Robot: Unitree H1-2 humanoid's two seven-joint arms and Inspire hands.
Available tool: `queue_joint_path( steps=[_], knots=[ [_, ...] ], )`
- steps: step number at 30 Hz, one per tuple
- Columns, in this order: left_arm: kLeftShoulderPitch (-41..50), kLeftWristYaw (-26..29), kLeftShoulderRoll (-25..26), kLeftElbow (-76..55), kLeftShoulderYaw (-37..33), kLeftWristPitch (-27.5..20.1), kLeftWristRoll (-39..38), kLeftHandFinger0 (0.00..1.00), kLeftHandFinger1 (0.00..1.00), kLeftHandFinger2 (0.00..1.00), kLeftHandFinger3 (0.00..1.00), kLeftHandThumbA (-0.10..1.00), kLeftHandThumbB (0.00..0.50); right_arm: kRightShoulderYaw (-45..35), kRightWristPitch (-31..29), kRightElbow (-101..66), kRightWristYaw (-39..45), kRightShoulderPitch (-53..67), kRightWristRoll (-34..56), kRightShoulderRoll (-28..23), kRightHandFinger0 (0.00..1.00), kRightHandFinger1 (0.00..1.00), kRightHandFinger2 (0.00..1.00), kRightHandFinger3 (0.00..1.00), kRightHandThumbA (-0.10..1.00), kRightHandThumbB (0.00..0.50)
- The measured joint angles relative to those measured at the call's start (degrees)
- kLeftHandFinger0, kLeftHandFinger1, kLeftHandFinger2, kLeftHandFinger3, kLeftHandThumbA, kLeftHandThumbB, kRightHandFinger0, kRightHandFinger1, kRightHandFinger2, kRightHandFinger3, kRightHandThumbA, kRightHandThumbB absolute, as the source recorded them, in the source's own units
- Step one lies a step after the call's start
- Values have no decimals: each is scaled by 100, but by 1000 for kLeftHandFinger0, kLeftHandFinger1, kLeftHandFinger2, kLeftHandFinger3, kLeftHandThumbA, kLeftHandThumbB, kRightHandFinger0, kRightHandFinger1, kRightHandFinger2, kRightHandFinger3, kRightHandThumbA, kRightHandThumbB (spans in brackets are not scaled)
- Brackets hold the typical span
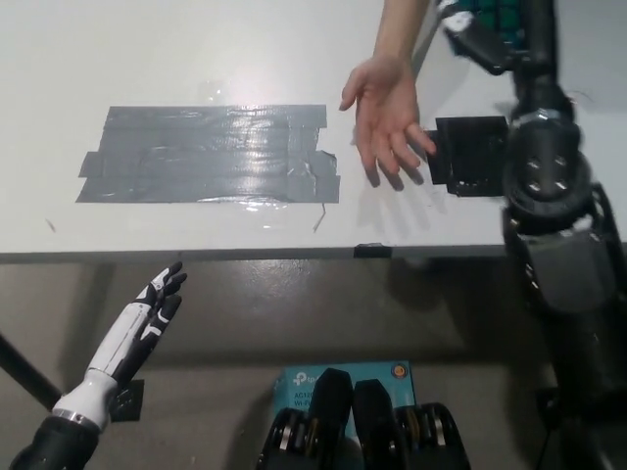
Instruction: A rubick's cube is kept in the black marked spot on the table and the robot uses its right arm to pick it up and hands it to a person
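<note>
My black right hand (495,29) is raised at the top right of the head view, shut on the Rubik's cube (497,14), whose teal face shows at the picture's top edge. The cube is off the table, above and behind the black marked spot (470,155), which lies bare. A person's open hand (385,116) reaches in palm up, just left of the black spot and below-left of the cube, apart from it. My white left hand (147,318) rests open at the lower left, below the table edge.
A wide patch of grey tape (211,155) covers the middle-left of the white table (147,49). The table's front edge (245,255) runs across the picture's middle. A blue box (294,380) lies on the floor below.
</note>
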Motion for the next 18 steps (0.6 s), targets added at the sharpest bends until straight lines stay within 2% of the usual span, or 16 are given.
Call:
queue_joint_path(
  steps=[9, 10, 11, 12, 13, 14, 16, 18],
  knots=[
    [-33, -9, 0, -3, -5, 11, 18, 1000, 1000, 1000, 1000, 1000, 315, 214, -443, 2927, -79, -1183, -87, 159, 0, 459, 888, 943, -100, 195],
    [-35, -9, 0, -4, -4, 11, 18, 1000, 1000, 1000, 1000, 1000, 316, 223, -500, 3137, -88, -1262, -91, 164, 0, 418, 840, 904, -100, 199],
    [-38, -10, 1, -5, -4, 11, 20, 1000, 1000, 1000, 1000, 1000, 316, 237, -602, 3553, -106, -1413, -96, 175, 10, 342, 679, 856, -100, 200],
    [-40, -10, 1, -6, -4, 12, 21, 1000, 1000, 1000, 1000, 1000, 316, 245, -656, 3770, -115, -1491, -98, 183, 2, 254, 564, 827, -100, 197],
    [-46, -11, 1, -9, -4, 12, 25, 1000, 1000, 1000, 1000, 1000, 316, 262, -746, 4129, -138, -1632, -105, 204, 0, 192, 531, 810, -100, 195],
    [-53, -11, 1, -11, -4, 12, 27, 1000, 1000, 1000, 1000, 1000, 316, 274, -816, 4352, -158, -1719, -111, 223, 0, 132, 541, 799, -100, 194],
    [-64, -12, 1, -15, -4, 12, 28, 1000, 1000, 1000, 1000, 1000, 314, 297, -981, 4821, -190, -1899, -119, 288, 0, 123, 600, 794, -100, 196],
    [-71, -12, 1, -18, -4, 12, 30, 1000, 1000, 1000, 1000, 1000, 305, 337, -1120, 5187, -216, -2026, -131, 354, 0, 155, 677, 817, -100, 215]
  ],
)
